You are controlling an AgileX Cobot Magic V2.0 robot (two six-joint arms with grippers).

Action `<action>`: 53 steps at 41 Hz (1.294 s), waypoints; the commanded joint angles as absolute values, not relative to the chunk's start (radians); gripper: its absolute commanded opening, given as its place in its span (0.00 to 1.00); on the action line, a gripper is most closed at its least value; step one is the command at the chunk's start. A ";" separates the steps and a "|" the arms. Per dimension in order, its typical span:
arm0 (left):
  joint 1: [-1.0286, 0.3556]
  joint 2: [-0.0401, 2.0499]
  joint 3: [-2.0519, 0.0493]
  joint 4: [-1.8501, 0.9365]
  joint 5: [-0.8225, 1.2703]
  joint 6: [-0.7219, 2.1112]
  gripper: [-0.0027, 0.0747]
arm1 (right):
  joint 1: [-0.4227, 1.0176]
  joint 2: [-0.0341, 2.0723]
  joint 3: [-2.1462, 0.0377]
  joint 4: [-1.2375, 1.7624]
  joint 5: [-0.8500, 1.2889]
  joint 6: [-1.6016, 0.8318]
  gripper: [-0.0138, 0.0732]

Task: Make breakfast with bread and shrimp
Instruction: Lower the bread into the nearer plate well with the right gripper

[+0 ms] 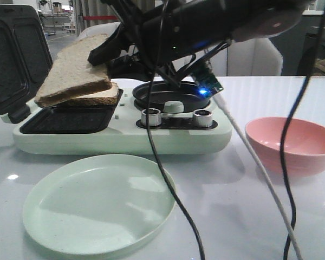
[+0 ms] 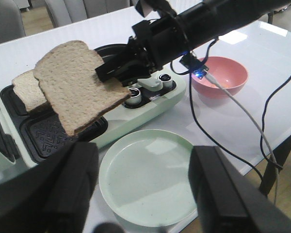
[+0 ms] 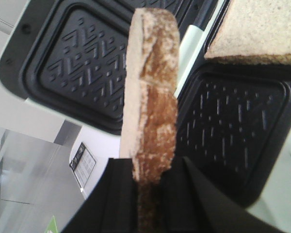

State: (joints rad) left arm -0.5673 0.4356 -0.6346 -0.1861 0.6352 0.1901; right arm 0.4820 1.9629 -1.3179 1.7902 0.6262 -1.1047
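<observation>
White glossy tabletop (image 1: 292, 216), chairs behind.
Right jaws (image 2: 109, 73) pinch a pale, brown-crusted bread slice (image 2: 77, 85) by its edge, tilted above the sandwich maker (image 1: 124, 138); second slice (image 2: 25, 90) lies beneath on the dark plate. Left jaws (image 2: 145, 187) gape empty. No readable writing.

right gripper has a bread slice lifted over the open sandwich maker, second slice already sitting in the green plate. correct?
One thing is off. The right gripper does hold a bread slice above the open sandwich maker, but the second slice rests on the maker's lower grill plate, not in the green plate, which holds nothing. The front view shows this, and the left wrist view agrees.
</observation>
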 commanded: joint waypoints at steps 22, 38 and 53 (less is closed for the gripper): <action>-0.570 0.441 -0.665 -0.201 0.551 0.188 0.63 | 0.533 2.092 -1.561 1.831 0.573 -1.049 0.25; -0.570 0.441 -0.665 -0.201 0.551 0.188 0.63 | 0.537 2.092 -1.561 1.820 0.542 -1.049 0.55; -0.570 0.441 -0.665 -0.201 0.551 0.188 0.63 | 0.540 2.092 -1.561 1.770 0.513 -1.048 0.72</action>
